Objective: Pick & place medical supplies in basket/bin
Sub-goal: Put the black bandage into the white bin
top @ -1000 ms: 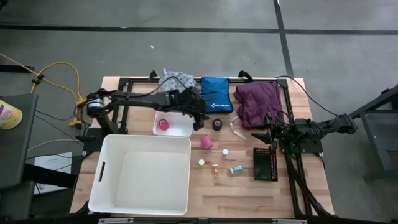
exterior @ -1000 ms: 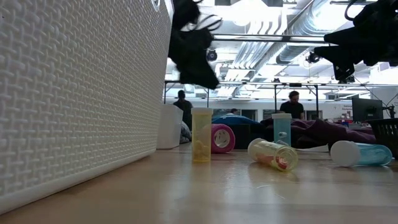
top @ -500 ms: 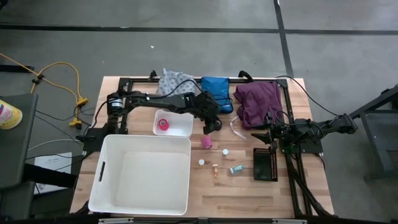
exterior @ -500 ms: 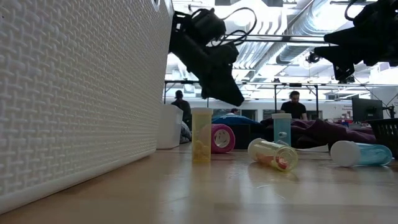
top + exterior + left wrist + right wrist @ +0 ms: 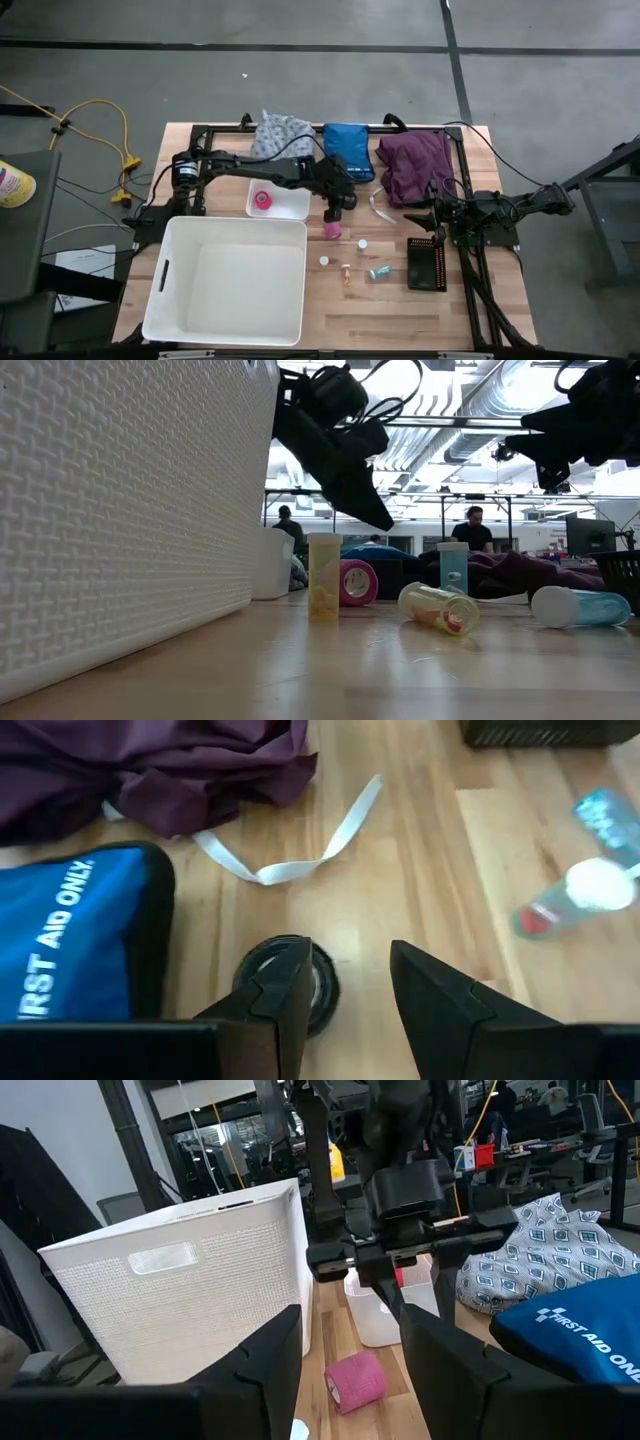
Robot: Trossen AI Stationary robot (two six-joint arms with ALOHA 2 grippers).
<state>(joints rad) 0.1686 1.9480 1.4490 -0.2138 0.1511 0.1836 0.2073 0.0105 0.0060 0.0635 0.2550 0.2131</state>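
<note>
A pale wooden table (image 5: 400, 300) stands on a grey concrete floor; beyond it the low view shows a bright workshop with ceiling ducts and two people standing far back.

Counted from above: one large white basket (image 5: 228, 280), one small white bin (image 5: 290, 208), two pink tape rolls, one black tape roll (image 5: 318, 985), four small vials, two cloths and one blue pouch (image 5: 348, 148).

One pink roll (image 5: 262, 199) lies inside the small bin; the other (image 5: 331, 229) sits on the table beside the basket. The vials (image 5: 347, 270) are clustered in front of it, some upright, some on their sides. The purple cloth (image 5: 415, 165) is crumpled at the table's far edge, and the grey-white patterned cloth (image 5: 280, 132) lies on the pouch's other side.

The left gripper (image 5: 345, 985) hangs over the black roll, fingers parted, gripping nothing. The right gripper (image 5: 345, 1345) waits near the purple cloth, fingers apart and empty.
</note>
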